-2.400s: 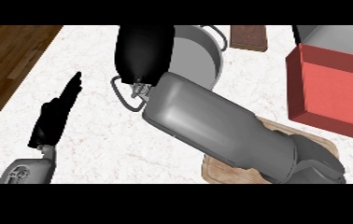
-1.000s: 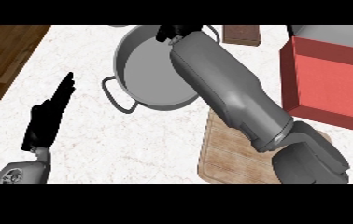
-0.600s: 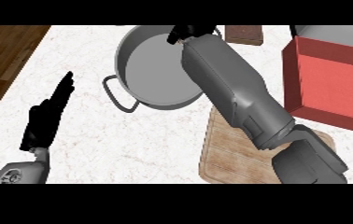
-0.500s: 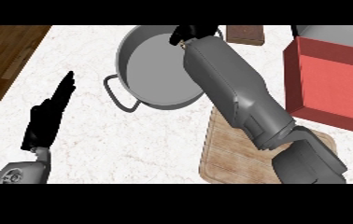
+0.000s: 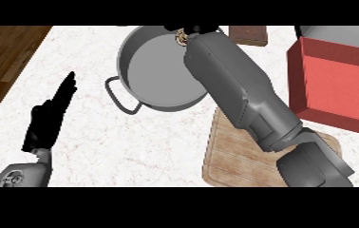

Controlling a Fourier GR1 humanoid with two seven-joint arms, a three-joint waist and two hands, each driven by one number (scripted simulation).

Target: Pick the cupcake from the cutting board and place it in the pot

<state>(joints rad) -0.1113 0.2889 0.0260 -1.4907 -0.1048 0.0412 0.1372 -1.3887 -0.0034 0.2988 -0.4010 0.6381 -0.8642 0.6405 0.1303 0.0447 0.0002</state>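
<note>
— What are our fingers doing right now?

— On the right hand they are curling round the cupcake; only a small brown-and-cream bit is peeking out beside them. We are holding it over the far rim of the pot.

— So the pick is done?

— We are judging so: the cutting board is showing no cupcake, and the pot's floor is bare too. What is left is lowering and letting go inside.

— And the other hand?

— Our left hand is resting on the tabletop at the left, fingers straight, holding nothing, well apart from the pot.
</note>
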